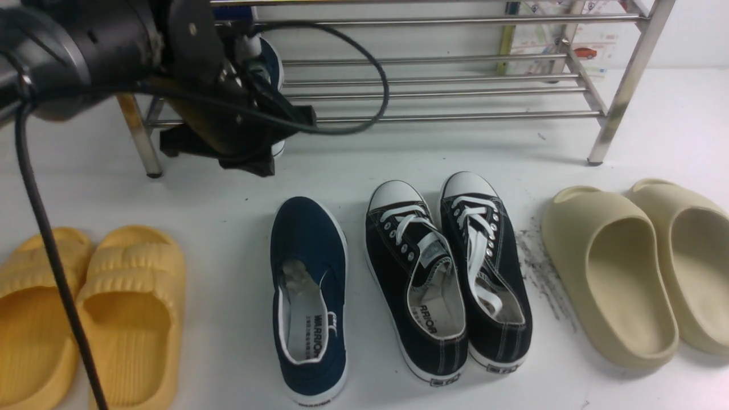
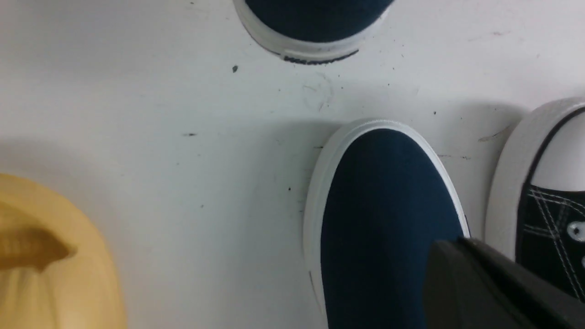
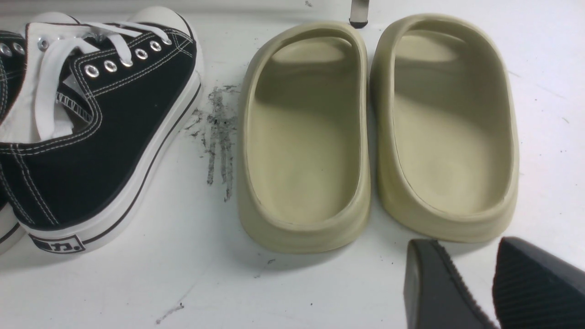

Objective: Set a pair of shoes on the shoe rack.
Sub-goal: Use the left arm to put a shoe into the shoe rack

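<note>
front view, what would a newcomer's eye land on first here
The bulky black left arm fills the top left, reaching in front of the steel shoe rack. Nearer the camera, a lone navy slip-on sits beside a black lace-up pair, with yellow slides at far left and beige slides at far right.

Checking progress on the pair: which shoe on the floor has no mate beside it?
The navy slip-on sneaker. The yellow slides, black lace-up sneakers and beige slides all lie as side-by-side pairs.
</note>
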